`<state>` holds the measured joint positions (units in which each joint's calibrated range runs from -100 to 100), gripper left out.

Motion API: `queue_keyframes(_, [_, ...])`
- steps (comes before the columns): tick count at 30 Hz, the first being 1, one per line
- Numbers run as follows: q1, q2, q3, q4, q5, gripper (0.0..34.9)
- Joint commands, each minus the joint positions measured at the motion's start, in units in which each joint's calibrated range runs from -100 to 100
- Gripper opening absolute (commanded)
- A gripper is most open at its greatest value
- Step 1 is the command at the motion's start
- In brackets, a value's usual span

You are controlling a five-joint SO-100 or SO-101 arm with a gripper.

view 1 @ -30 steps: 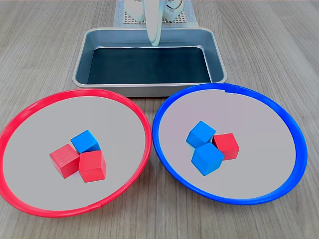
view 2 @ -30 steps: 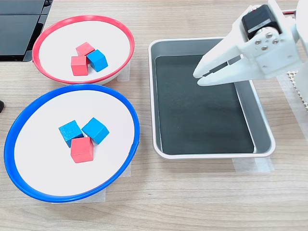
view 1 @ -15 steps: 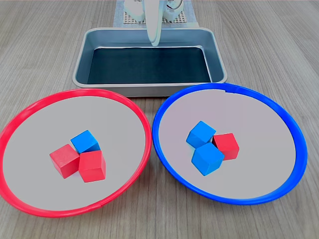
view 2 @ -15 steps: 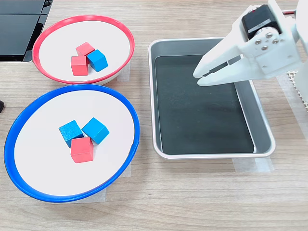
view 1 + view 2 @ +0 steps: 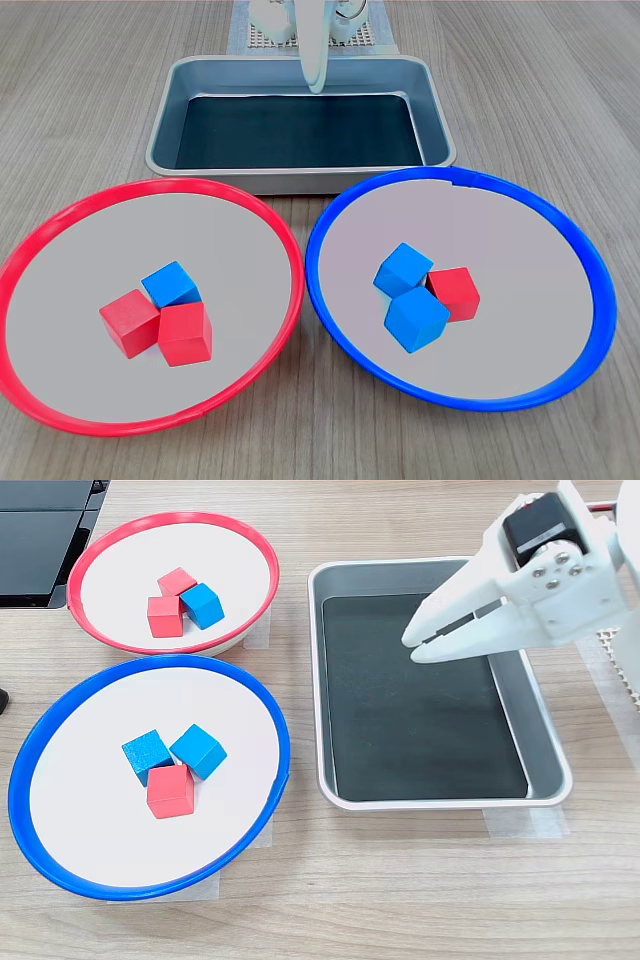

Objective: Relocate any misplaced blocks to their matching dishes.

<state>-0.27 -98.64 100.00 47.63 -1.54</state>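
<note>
The white plastic gripper [image 5: 412, 645] hangs over the rectangular grey metal tray [image 5: 548, 742], its jaws nearly pressed together and holding nothing. One small matte blue cube [image 5: 170, 284] sits in the red-rimmed round dish [image 5: 60, 215], touching two red ones; one small matte red cube [image 5: 454, 292] sits in the blue-rimmed round dish [image 5: 560, 225], tight against two blue ones. The likely risk is that the packed clusters leave little finger room, so a descent may nudge neighbours. Only the second exterior view shows the jaws from the side; the first exterior view sees them end-on.

arm [image 5: 560, 570]: showing white plastic shell | motor [image 5: 533, 525]: sitting black in housing | screws [image 5: 556, 565]: showing silver | gripper [image 5: 412, 645]: tapering to white pointed fingers
</note>
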Motion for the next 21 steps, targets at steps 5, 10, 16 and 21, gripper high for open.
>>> queue_keyframes(5, [-1.1, 1.9, -3.1, 1.8, 3.5, 0.4])
queue_keyframes(10, [-1.8, 14.5, -21.5, 8.9, 6.6, 0.4])
queue_keyframes(16, [-2.6, 34.3, -45.4, 16.5, 14.7, 0.4])
queue_keyframes(21, [0.0, 51.5, -60.4, 18.1, 22.9, 0.4])
